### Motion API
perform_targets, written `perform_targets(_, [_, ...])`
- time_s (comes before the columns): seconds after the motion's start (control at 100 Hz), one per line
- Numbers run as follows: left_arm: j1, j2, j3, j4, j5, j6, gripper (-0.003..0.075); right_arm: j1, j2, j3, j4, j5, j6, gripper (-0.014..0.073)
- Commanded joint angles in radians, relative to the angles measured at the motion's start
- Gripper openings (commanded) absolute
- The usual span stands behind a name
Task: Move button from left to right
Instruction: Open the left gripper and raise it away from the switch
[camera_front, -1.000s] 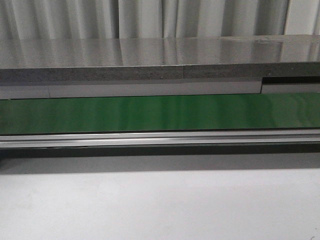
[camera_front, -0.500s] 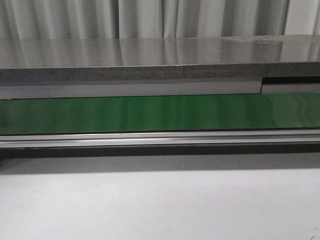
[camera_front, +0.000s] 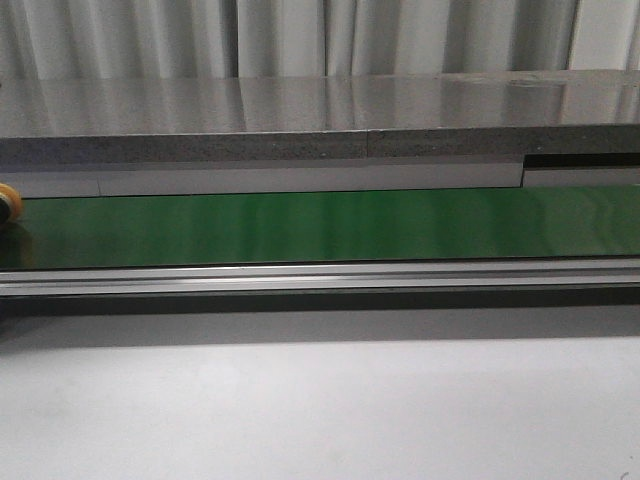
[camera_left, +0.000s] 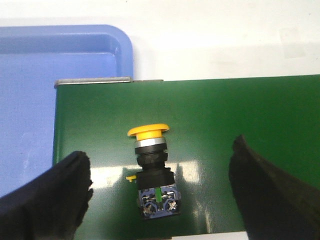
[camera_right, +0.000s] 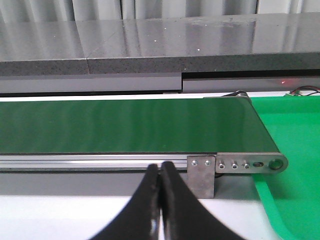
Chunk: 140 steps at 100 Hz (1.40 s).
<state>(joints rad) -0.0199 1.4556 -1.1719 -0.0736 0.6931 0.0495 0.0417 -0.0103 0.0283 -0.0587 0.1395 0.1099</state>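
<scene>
The button (camera_left: 152, 175) lies on its side on the green conveyor belt (camera_left: 225, 115), near the belt's left end, its yellow cap pointing away from the black body. My left gripper (camera_left: 161, 152) is open, one finger on each side of the button, and neither touches it. In the front view only the yellow cap (camera_front: 8, 205) shows, at the far left edge of the belt (camera_front: 320, 228). My right gripper (camera_right: 161, 172) is shut and empty, in front of the belt's right end (camera_right: 150, 125).
A blue tray (camera_left: 50, 75) lies beyond the belt's left end. A green tray (camera_right: 295, 150) lies past the belt's right end, by a metal bracket (camera_right: 202, 175). A grey counter (camera_front: 320, 120) runs behind the belt, and a white table (camera_front: 320, 410) in front.
The button's yellow cap has come into the front view at the far left edge of the belt. It was not visible in the earlier frames.
</scene>
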Motion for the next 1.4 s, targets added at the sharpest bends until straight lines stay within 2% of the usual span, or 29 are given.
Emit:
perform_targets(0.0, [-0.024, -0.097, 0.006, -0.013, -0.094, 0.001, 0.0547, 0.003, -0.021, -0.016, -0.004, -0.087, -0.003, -0.0068])
perform_targets(0.3, [-0.051, -0.388, 0.211, -0.013, -0.312, 0.001, 0.0547, 0.003, -0.021, -0.016, -0.004, -0.087, -0.003, -0.0068])
perform_targets(0.87, [-0.051, -0.958, 0.702, -0.013, -0.571, 0.001, 0.0547, 0.003, -0.021, -0.016, -0.004, -0.087, -0.003, -0.0068])
perform_targets(1.08, [-0.051, -1.049, 0.809, -0.013, -0.595, 0.001, 0.0547, 0.003, -0.021, -0.016, -0.004, -0.087, -0.003, -0.0068])
perform_targets(1.39, [-0.051, -1.057, 0.811, -0.013, -0.609, 0.001, 0.0545, 0.003, -0.021, -0.016, -0.004, -0.087, -0.003, -0.0068])
